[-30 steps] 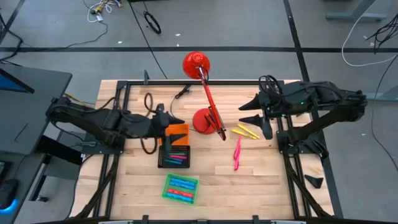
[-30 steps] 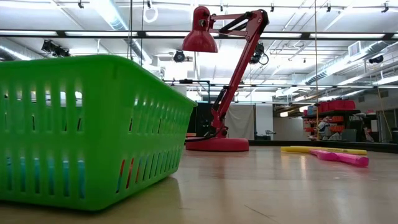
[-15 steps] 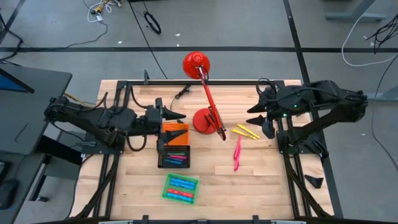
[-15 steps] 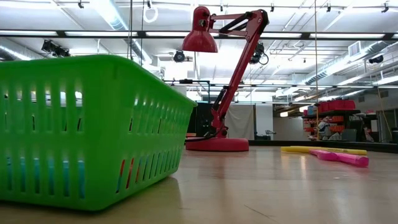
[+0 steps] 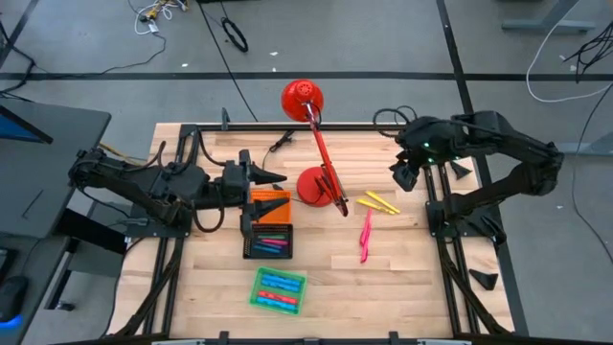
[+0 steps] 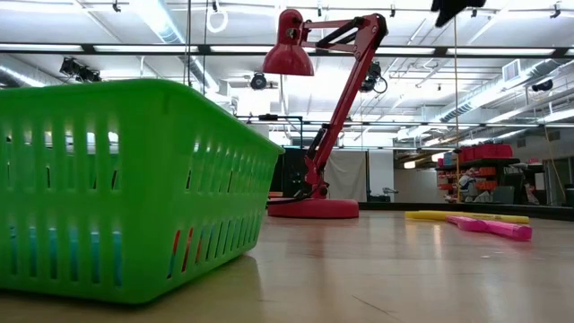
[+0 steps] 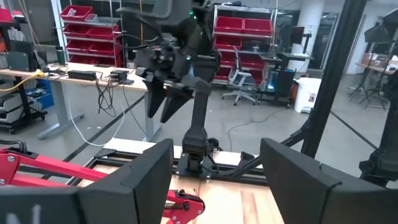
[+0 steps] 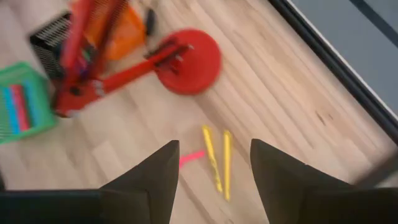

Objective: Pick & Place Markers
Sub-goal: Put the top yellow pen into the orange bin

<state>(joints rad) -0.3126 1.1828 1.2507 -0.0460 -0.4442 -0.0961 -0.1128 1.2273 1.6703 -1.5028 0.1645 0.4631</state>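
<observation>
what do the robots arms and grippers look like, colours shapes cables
Both arms are matte black, built of chunky jointed segments. The left arm carries looped black cables beside it and ends in the left gripper, two flat tapering fingers. The right arm has a cable loop near its wrist and a small green light; the right gripper shows two dark wedge-shaped fingers.

Lighting: bright and even; overhead ceiling strip lights (image 6: 170,22) are the visible source in the low view, glaring white. Shadows: soft and faint on the bench (image 5: 326,278) in the high view. Reflection: pale sheen on the bench surface in the low view. Focus: near green basket (image 6: 126,188) slightly soft. Blur: right wrist view smeared throughout; red lamp base (image 8: 189,61) and yellow markers (image 8: 216,158) streaked. Left wrist view: sharp, evenly lit.
</observation>
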